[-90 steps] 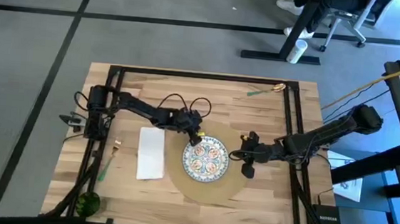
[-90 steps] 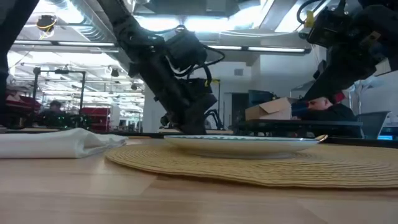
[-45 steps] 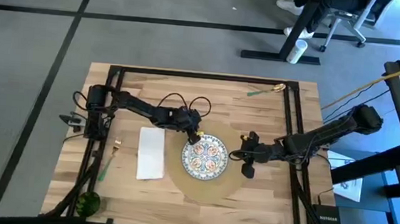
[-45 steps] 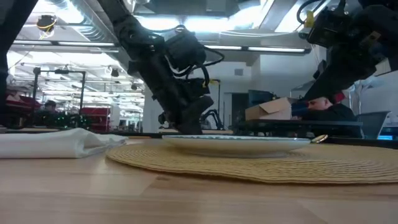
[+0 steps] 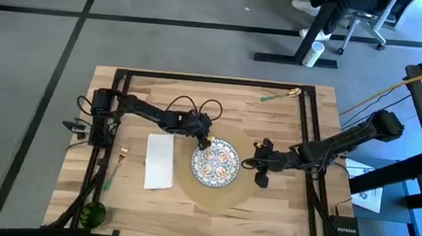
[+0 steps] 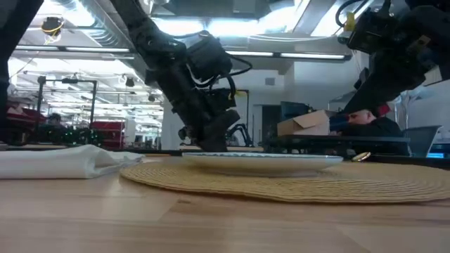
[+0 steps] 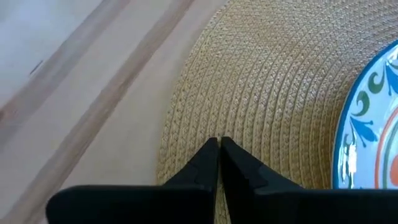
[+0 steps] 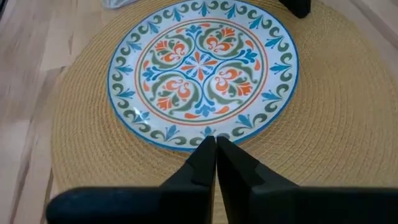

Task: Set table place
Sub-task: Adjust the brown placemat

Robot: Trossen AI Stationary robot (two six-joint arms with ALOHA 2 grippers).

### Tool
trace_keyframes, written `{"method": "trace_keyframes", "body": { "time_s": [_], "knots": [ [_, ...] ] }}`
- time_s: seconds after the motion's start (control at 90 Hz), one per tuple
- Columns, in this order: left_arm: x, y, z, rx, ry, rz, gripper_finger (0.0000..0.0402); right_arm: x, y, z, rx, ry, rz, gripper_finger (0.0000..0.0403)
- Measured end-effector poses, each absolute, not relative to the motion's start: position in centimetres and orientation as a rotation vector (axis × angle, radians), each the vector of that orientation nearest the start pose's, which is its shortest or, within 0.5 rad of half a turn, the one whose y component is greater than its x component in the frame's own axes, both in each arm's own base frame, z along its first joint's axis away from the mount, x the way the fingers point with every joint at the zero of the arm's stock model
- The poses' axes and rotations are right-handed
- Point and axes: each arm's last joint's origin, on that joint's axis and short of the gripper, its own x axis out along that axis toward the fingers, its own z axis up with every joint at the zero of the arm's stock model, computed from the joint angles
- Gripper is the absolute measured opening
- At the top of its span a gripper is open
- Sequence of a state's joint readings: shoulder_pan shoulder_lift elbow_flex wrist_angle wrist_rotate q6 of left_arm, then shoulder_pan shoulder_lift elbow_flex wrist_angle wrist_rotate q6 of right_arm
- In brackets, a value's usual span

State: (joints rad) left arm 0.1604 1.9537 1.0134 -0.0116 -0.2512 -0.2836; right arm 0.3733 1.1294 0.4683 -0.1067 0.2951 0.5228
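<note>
The round tan placemat (image 5: 216, 199) lies on the wooden table (image 5: 283, 214) with a patterned plate (image 5: 214, 164) resting flat on it. My left gripper (image 5: 206, 141) is shut, its tips down on the placemat's far-left part, just beyond the plate. My right gripper (image 5: 253, 166) is shut too. It hangs over the placemat's right side with its tips (image 8: 216, 142) near the plate's rim (image 8: 205, 132). It holds nothing. My left gripper presses its shut fingertips (image 7: 211, 155) down on the placemat's woven top (image 7: 219, 132), a little in from the far-left edge. The fingers come slanting down from the table's left. The placemat stays flat on the table.
A folded white napkin (image 5: 159, 161) lies left of the placemat. A gold utensil (image 5: 121, 156) and a green object (image 5: 92, 213) sit at the left, and another utensil (image 5: 288, 93) lies at the far right. A black frame (image 5: 214, 80) edges the table.
My left gripper has moved a little toward the table's left and far edge, staying shut. The placemat has slid along the table with it, and the plate has ridden on it, staying flat.
</note>
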Motion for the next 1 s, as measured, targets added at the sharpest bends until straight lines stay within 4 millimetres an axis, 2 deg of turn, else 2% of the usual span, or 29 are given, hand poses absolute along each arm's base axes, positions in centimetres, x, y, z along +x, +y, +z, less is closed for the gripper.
{"method": "trace_keyframes", "body": {
  "time_s": [0.689,0.878,1.0],
  "knots": [
    [35.8,6.8,11.2,-0.209,0.910,0.523,0.0000,19.5,6.7,17.3,0.247,0.721,-0.116,0.0000],
    [35.3,6.1,12.9,-0.196,0.899,0.514,0.0000,19.5,6.7,17.3,0.246,0.720,-0.117,0.0000],
    [34.6,5.8,15.7,-0.182,0.850,0.538,0.0000,19.5,6.7,17.3,0.246,0.719,-0.118,0.0000]
  ]
}}
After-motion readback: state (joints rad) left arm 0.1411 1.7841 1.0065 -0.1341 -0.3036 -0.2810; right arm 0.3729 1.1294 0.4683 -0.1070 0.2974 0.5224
